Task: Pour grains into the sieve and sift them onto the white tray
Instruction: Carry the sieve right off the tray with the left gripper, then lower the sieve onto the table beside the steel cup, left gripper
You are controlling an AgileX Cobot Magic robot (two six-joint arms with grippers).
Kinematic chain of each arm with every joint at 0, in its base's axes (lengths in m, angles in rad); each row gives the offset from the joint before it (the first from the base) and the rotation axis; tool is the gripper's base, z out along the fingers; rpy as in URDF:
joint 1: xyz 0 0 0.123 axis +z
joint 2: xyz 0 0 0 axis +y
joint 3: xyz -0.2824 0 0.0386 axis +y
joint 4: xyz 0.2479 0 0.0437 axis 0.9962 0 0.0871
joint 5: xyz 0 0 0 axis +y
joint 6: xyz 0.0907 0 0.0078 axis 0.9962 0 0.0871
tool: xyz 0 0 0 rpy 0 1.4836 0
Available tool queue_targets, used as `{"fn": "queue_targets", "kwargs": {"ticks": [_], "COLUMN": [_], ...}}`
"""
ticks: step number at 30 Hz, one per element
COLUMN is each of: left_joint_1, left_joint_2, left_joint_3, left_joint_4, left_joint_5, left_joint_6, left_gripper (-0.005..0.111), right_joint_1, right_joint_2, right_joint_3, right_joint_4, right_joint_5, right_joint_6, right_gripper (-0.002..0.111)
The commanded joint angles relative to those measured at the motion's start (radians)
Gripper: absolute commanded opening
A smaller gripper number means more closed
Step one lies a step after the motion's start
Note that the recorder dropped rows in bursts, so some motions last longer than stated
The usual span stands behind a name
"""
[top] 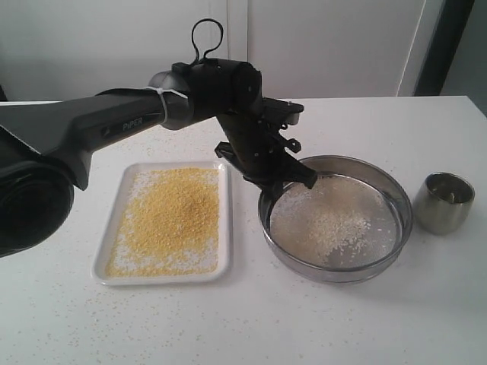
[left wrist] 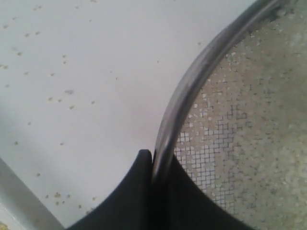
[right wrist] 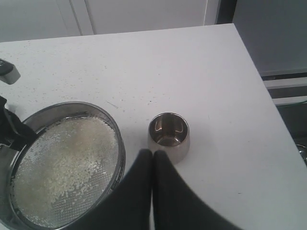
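Left wrist view shows the left gripper with its two dark fingers pinched on the steel rim of the sieve, one finger outside the ring and one inside over the mesh. From the exterior view that grip is on the sieve's far-left edge, on the side toward the white tray.

The sieve looks to sit on the table, or just above it, right of the tray and just beside it, not over it. Pale grains lie spread on its mesh. Yellow grains cover most of the tray, with some paler ones along its left edge, so the sifting looks largely done.

Further right, the steel cup stands upright near the sieve and apart from it. The right gripper hangs above the table near the cup, fingers pressed together and holding nothing.

The risks come from that thin one-sided pinch. The wide ring could pivot or slip if lifted or shaken, spilling pale grains onto the table or into the sifted yellow ones. A swing to the left could knock the tray, and one to the right could knock the cup. Loose specks already dot the table.
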Motion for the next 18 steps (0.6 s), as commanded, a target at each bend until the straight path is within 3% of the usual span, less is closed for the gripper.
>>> {"fn": "queue_targets", "kwargs": {"ticks": [1, 18], "left_joint_1": [-0.011, -0.021], "left_joint_2": [0.003, 0.042], "left_joint_3": [-0.013, -0.013], "left_joint_4": [-0.063, -0.077], "left_joint_5": [-0.029, -0.041], "left_joint_6": [-0.016, -0.014], "left_gripper": [0.000, 0.000], "right_joint_1": [-0.006, -0.006], "right_joint_2": [-0.008, -0.008], "right_joint_3": [-0.002, -0.002], "right_joint_4": [-0.003, -0.003], "right_joint_5": [-0.015, -0.015], "right_joint_6": [0.005, 0.005], "right_gripper": [0.000, 0.000]}}
